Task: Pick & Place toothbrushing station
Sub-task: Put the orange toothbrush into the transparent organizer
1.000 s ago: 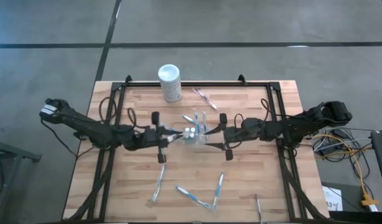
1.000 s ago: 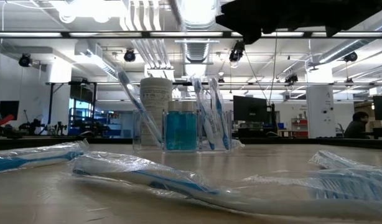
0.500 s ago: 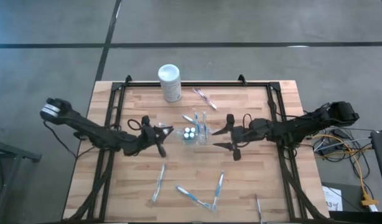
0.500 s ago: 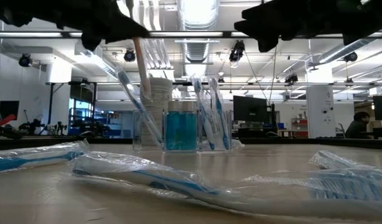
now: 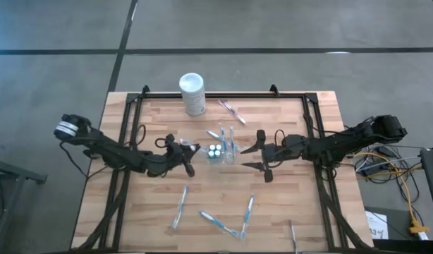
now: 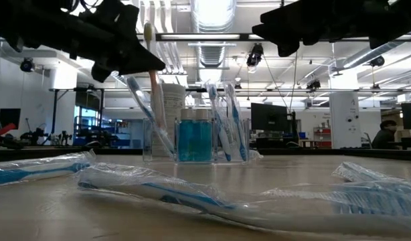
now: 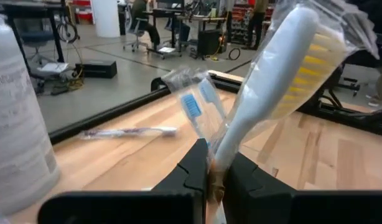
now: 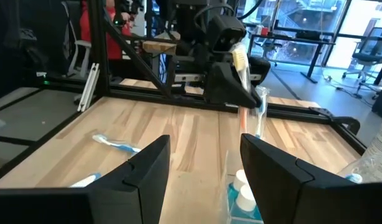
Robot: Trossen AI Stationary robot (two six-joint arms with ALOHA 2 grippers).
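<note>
The toothbrushing station (image 5: pixel 218 151), a small clear holder with blue-and-white toothbrushes standing in it, sits on its base at the table's middle (image 6: pixel 192 139). My left gripper (image 5: pixel 190 151) hangs just left of it, shut on a wrapped toothbrush (image 6: pixel 154 87) with yellow bristles (image 7: pixel 284 74). The brush stands nearly upright, head up. Its lower end reaches down beside the station's left part; whether it is inside cannot be told. My right gripper (image 5: pixel 250 156) stands open just right of the station, above the table, with nothing between its fingers (image 8: pixel 147 168). My left gripper pinches the wrapped toothbrush's handle (image 7: pixel 223 152) below the head between its two fingers. The fingers come level from the table's left and lie across the brush. The brush stands steep, head above the fingers (image 6: pixel 148 32), handle hanging below them.
A white canister (image 5: pixel 192 93) stands at the far edge, with a wrapped toothbrush (image 5: pixel 230 109) lying near it. Several wrapped toothbrushes (image 5: pixel 216 222) lie toward the near edge. Black frame rails (image 5: pixel 132 120) run along both sides.
My left gripper has drawn a little toward the table's left, away from the station, rolled its wrist and sunk, bringing the toothbrush down with it, head up. My right gripper has backed off from the station toward the table's right edge and then kept still.
</note>
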